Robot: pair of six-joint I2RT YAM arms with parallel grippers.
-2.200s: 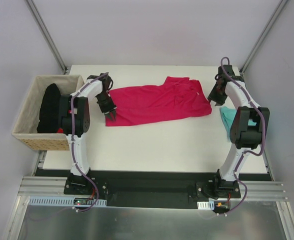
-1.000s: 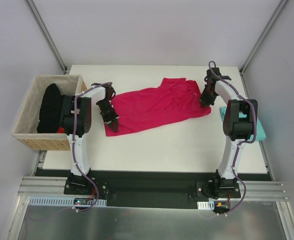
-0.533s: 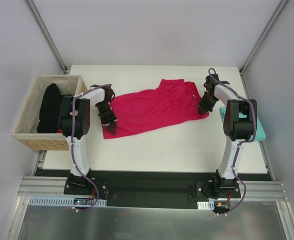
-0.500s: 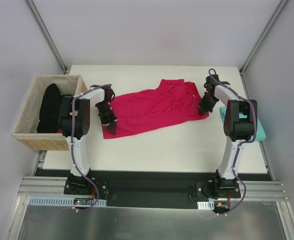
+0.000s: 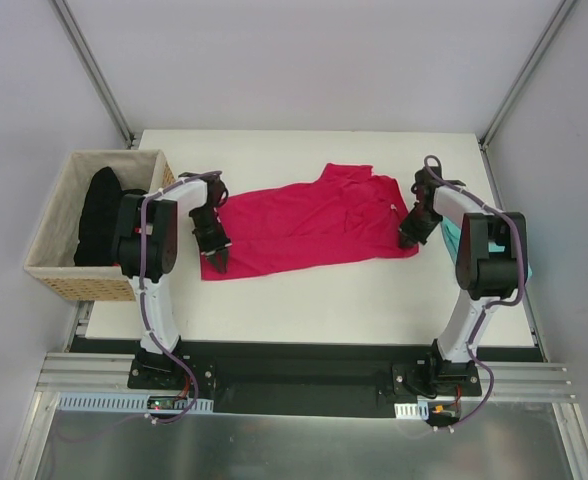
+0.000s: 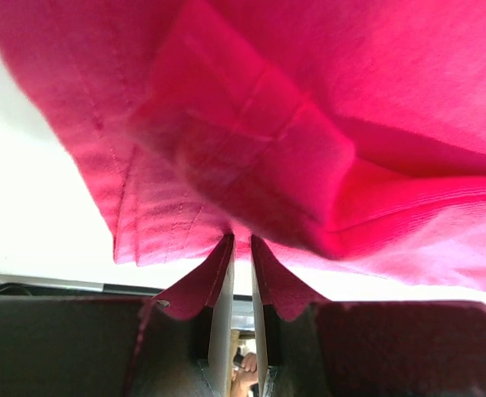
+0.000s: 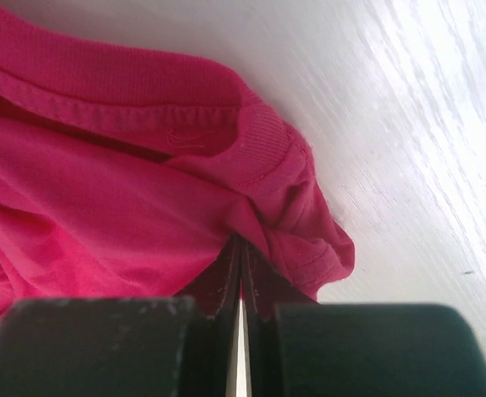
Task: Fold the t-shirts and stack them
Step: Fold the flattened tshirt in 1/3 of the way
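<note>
Top external view gives you the pink t-shirt [image 5: 309, 222] lying rumpled across the middle of the tabletop [image 5: 324, 300]. It slants from the left end effector [image 5: 215, 262] at its near-left corner up to the right end effector [image 5: 406, 238] at its right edge. Both wrist views show the fingers pressed together with pink cloth pinched between them. The left one clamps a bunched fold by a stitched hem, and the right one clamps a small tuck just beside the ribbed neckband. The teal t-shirt [image 5: 452, 235] lies at the right edge of the tabletop, mostly hidden behind the right arm, and the basket [image 5: 74, 285] stands off to the left. Expect this shirt to handle as light, limp knit with no stiffness of its own. It will probably sag and crease between your two holds and drag on the surface rather than slide as a sheet. You can likely flatten it only by keeping gentle tension between the two holds. The right pinch looks shallow, so a sharp tug may pull the cloth free. Your firmest holds are likely the doubled places, meaning the hem, the shoulder seams and the neckband, taken at matching corners so the fold falls square.
</note>
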